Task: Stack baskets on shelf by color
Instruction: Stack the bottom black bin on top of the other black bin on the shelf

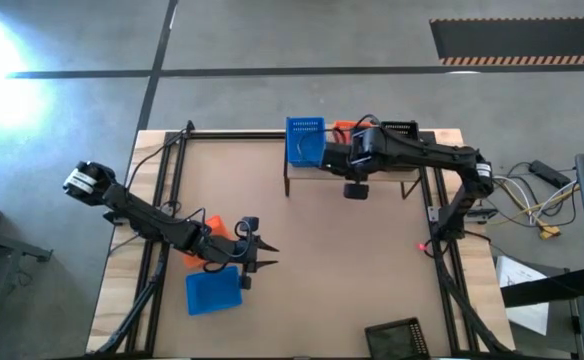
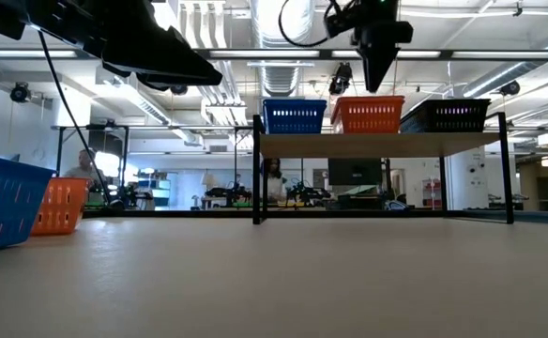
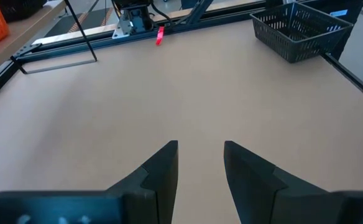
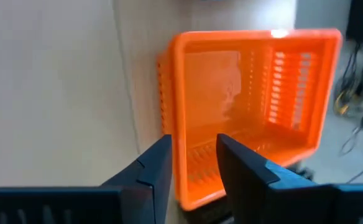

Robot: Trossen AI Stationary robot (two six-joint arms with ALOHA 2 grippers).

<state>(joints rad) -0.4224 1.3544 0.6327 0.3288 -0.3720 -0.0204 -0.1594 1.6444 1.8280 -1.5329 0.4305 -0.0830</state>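
Note:
The shelf (image 1: 302,172) stands at the table's far side. On it a blue basket (image 2: 295,115), an orange basket (image 2: 368,114) and a black basket (image 2: 446,115) sit side by side on their bases. My right gripper (image 2: 379,80) hangs open just above the orange basket (image 4: 256,106), pointing down, its fingers over one wall of the basket without touching it. My left gripper (image 1: 262,250) is open above bare table (image 3: 188,93) near the left front. Beside the left arm, a blue basket (image 1: 214,290) and an orange basket (image 1: 209,222) rest on the table.
Another black basket (image 1: 397,338) sits at the table's near edge, right of centre; it also shows in the left wrist view (image 3: 299,28). Dark metal rails (image 1: 167,180) run along both table sides. The brown mat (image 1: 332,260) between the arms is bare.

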